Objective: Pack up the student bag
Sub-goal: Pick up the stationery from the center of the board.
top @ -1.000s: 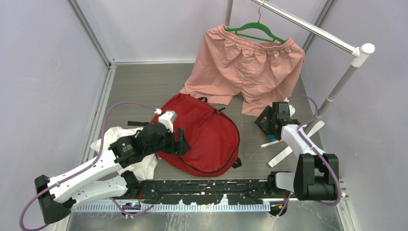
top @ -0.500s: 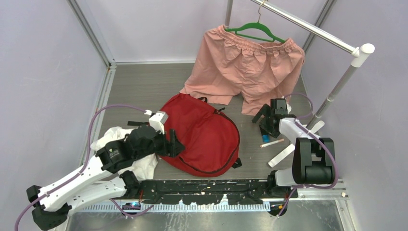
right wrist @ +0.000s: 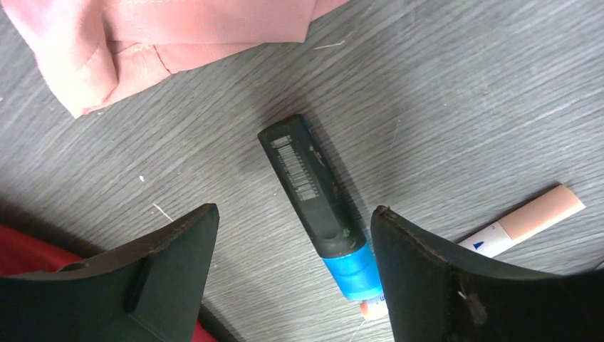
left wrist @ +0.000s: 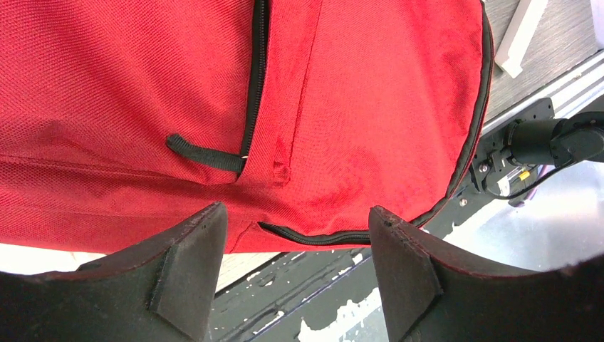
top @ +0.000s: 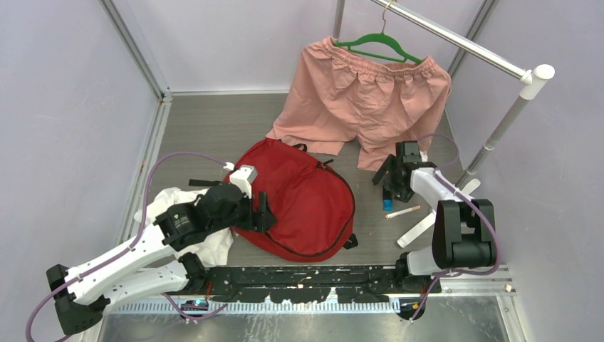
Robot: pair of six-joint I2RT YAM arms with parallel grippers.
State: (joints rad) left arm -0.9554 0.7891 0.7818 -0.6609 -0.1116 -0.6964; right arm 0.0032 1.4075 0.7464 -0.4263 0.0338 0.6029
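One student bag (top: pixel 306 199) lies flat, long axis far-left to near-right. My left gripper (left wrist: pixel 292 224) gapes empty over its edge. My right gripper (right wrist: pixel 293 214) gapes around one marker (right wrist: pixel 310 192).

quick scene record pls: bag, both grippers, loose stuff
bag: red student bag, lying flat on table, centre
left gripper: open, empty, over the bag's left edge
right gripper: open, fingers either side of marker, not gripping it
marker: dark body, blue cap, flat on table right of bag
other: pink shorts on green hanger, far side; white cloth left of the bag
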